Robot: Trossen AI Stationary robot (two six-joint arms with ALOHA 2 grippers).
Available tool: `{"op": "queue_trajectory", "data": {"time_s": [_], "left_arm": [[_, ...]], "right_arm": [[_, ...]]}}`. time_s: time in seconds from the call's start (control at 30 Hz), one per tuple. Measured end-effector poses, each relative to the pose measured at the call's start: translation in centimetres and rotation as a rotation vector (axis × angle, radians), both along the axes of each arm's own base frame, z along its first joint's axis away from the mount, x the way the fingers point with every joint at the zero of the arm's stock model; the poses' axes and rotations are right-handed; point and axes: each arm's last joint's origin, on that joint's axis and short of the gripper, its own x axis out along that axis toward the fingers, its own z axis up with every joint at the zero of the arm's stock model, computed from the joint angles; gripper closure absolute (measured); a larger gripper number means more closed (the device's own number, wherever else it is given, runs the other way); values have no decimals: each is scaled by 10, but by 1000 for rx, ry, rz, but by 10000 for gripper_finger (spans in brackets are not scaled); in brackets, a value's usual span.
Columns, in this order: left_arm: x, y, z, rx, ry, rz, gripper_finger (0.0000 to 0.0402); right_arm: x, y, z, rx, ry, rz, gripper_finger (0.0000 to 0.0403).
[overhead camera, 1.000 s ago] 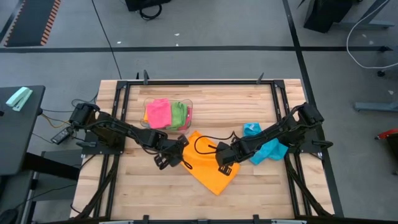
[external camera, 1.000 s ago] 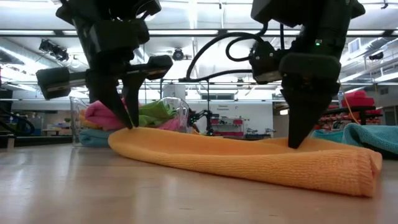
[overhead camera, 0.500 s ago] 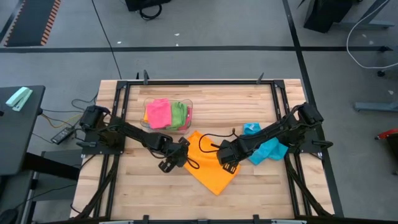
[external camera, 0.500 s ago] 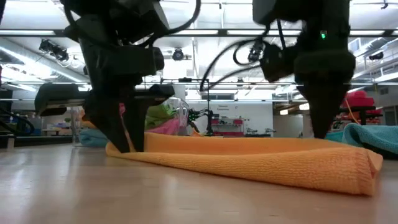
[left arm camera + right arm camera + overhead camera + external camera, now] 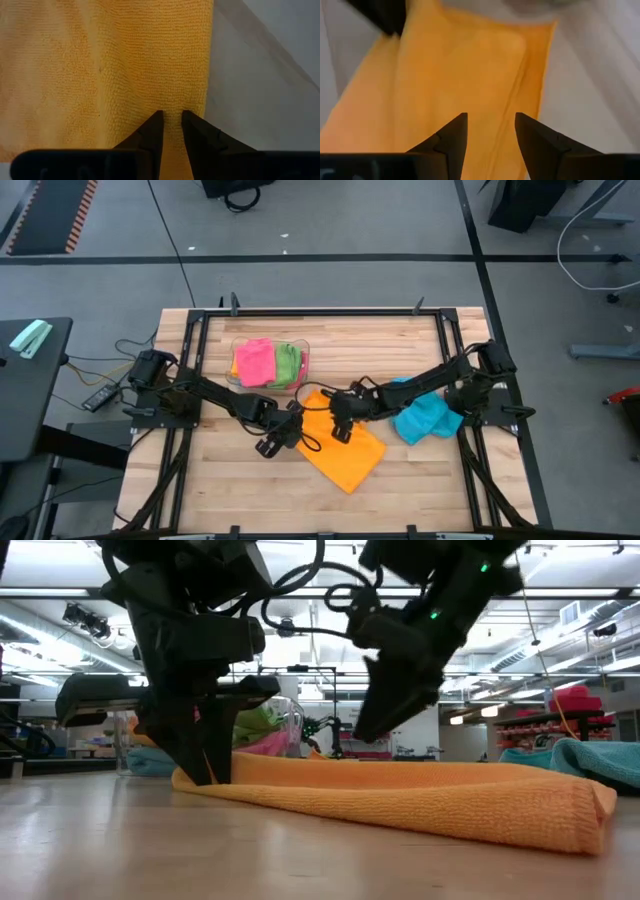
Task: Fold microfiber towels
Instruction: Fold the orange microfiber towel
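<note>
An orange towel (image 5: 352, 458) lies folded into a broad rectangle on the table's middle (image 5: 430, 798). My left gripper (image 5: 283, 438) stands at the towel's left end (image 5: 208, 776), its fingers a narrow gap apart (image 5: 172, 120). My right gripper (image 5: 340, 428) hangs open above the towel's far part (image 5: 368, 730), touching nothing; the cloth shows below its fingers (image 5: 490, 130). A blue towel (image 5: 428, 420) lies crumpled at the right. A pink towel (image 5: 254, 362) and a green towel (image 5: 287, 364) sit in a clear bin (image 5: 304, 358). My left gripper comes from above, slanting, and its fingertips (image 5: 155, 125) stand on the orange towel's left end close to its edge (image 5: 200, 100). A strip of cloth shows in the gap; whether the fingers pinch it I cannot tell. The towel lies flat on the table.
Bare wood lies in front of the towel toward the near edge (image 5: 250, 490). Black frame rails (image 5: 190, 380) run along the table's left, right and far sides. The bin stands just beyond my left arm.
My right gripper has opened, let go of the orange towel, risen and swung toward the table's left and far side. My left gripper has sunk and rolled, its fingers parting a little. The towel's left end has come down onto the table.
</note>
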Motion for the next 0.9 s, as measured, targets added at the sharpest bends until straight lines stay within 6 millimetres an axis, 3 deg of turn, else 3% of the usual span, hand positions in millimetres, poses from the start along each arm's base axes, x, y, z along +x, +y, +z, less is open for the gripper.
{"op": "queue_trajectory", "data": {"time_s": [0.23, 0.5, 0.9], "left_arm": [[0, 0, 0, 1, -4, 1, 322], [0, 0, 0, 3, -7, -3, 321], [0, 0, 0, 3, -10, -4, 325]], "right_arm": [[12, -22, -7, 0, -150, -1, 230], [33, -36, -48, 1, -96, -14, 231], [39, -47, -45, -30, -146, -6, 231]]}}
